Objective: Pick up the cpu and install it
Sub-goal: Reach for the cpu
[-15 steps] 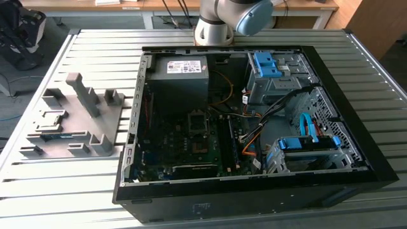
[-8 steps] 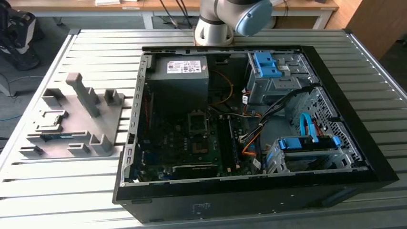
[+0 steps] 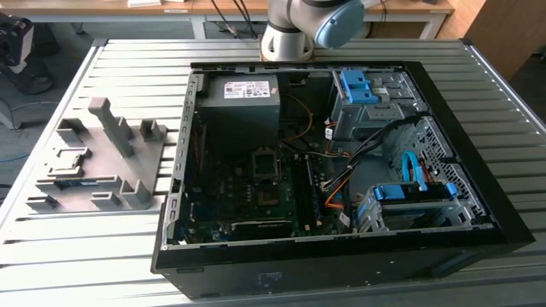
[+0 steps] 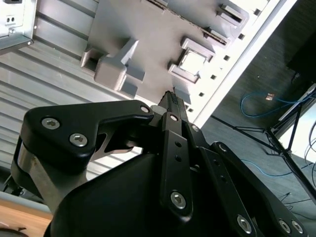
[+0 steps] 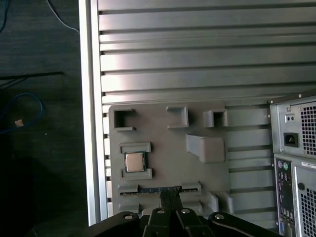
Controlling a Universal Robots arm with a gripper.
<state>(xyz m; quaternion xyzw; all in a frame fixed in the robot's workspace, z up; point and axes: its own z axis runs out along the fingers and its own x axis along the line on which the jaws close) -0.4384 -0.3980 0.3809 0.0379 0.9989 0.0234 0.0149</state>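
the slatted metal worktop (image 3: 111,57) spreads out below the claw (image 5: 170,195). on it lies the open computer case (image 3: 477,128). in the first wrist view its rear panel (image 5: 296,163) stands off to one side of the claw, well apart from the fingertips. inside the case, the motherboard socket (image 3: 266,165) appears bare, so nothing looks installed yet.

next down in size is the grey holding fixture (image 5: 168,163), directly under the claw in both wrist views. the claw (image 4: 173,98) hangs above it with its fingers brought together to a narrow tip and nothing seen between them. below that tip, a blue-edged memory strip (image 5: 158,188) sits in its slot in the fixture.

the cpu (image 5: 135,162) rests flat in its square nest (image 4: 191,62), near the fingertips but beyond them, on the side away from the case, untouched.

the step in hand looks like the approach for the pick. a grasp here would seem to call for the fingers to part, centre over the chip and take it by its edges, level.
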